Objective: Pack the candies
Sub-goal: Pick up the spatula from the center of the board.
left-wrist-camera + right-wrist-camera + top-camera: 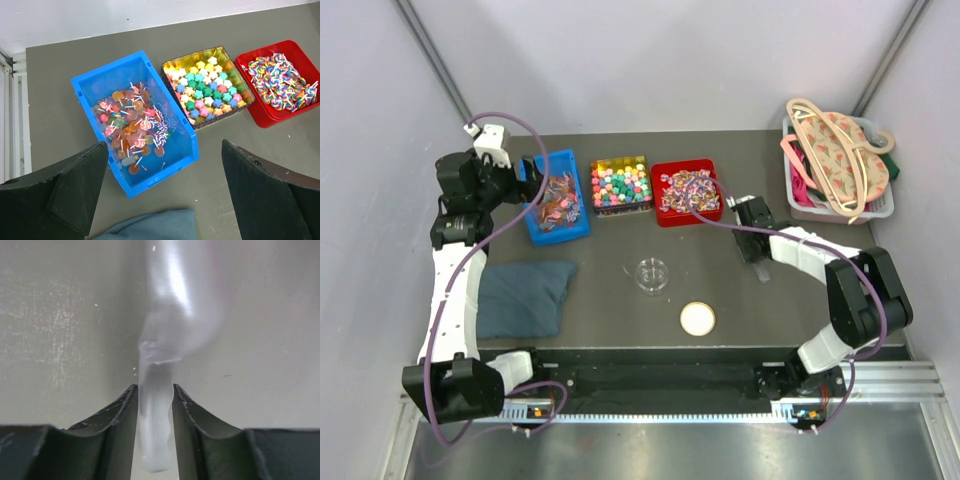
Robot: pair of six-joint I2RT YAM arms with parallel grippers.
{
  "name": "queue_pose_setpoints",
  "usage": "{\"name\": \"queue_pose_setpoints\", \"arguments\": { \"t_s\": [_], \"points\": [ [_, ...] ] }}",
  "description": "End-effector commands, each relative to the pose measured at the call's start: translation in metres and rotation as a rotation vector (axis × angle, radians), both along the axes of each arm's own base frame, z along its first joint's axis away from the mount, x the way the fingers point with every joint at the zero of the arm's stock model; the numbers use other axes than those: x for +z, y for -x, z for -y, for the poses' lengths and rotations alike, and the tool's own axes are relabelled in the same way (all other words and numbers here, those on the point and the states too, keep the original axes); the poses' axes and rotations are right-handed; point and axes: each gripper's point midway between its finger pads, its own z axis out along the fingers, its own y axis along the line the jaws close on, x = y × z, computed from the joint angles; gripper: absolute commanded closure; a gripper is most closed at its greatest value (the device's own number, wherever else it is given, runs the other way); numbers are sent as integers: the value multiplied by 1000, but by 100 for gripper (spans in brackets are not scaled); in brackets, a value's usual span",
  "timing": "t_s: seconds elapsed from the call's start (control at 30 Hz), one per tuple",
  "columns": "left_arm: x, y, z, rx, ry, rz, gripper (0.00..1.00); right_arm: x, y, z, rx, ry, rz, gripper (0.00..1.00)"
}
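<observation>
Right jaws pinch a pale translucent strip (159, 345), blurred, identity unclear; no sweet between them. They stand near the red tray (665, 219), where candies (689, 190) lie; more fill the gold tray (186, 61) next to it and the blue bin (107, 85) beyond. Left jaws gape wide, empty, over that far bin. Judged: preparation step; next, lift strip clear.
</observation>
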Motion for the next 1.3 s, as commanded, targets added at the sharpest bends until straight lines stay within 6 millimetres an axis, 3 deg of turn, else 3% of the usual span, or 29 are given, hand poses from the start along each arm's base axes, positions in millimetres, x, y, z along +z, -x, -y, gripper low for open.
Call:
{"name": "queue_pose_setpoints", "arguments": {
  "t_s": [0.0, 0.27, 0.43, 1.07, 1.27],
  "points": [
    [17, 2, 1, 0, -13, 68, 1, 9, -9, -14, 17, -50, 41, 69],
    [19, 4, 2, -4, -12, 70, 1, 15, 0, -15, 49, -114, 17, 76],
    [19, 5, 3, -8, -8, 71, 1, 18, 10, -28, 114, -212, -22, 79],
    [27, 9, 7, -21, 11, 83, 1, 17, 54, -54, 393, -428, -202, 78],
    [32, 11, 8, -24, 18, 90, 1, 11, 59, -63, 455, -492, -251, 75]
  ]
}}
